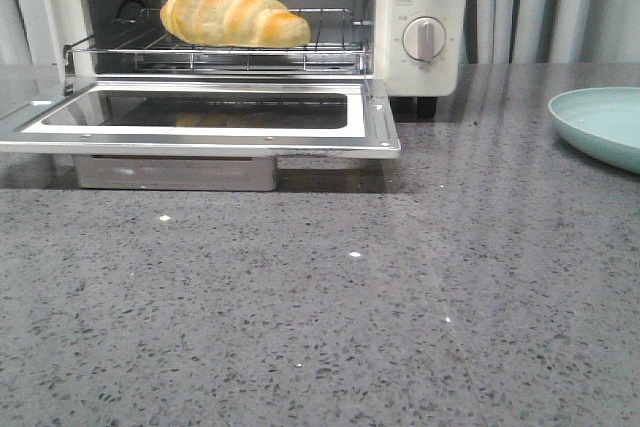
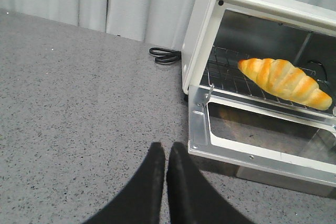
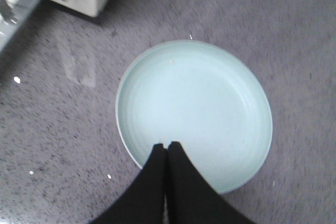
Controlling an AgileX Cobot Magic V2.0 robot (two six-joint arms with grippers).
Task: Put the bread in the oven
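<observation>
inside, ridged golden bread [image 1: 235, 14] on wire rack [image 1: 330, 37], cream oven [image 1: 425, 72]

Kitchen-like mock-up: speckled grey stone counter [image 1: 400, 327], toaster oven [image 1: 425, 67] at 11 o'clock, pale green plate [image 1: 600, 122] at 2 o'clock, grey curtain [image 1: 550, 2] behind.

You see a speckled grey stone-look table [image 1: 400, 327] with a soft sheen, and a glossy cream oven [image 1: 425, 17] whose polished metal door frame sits at 9 o'clock. The bread [image 1: 235, 15] looks smooth and glazed on thin wire; the pale green plate [image 3: 194, 114] is matt.
</observation>
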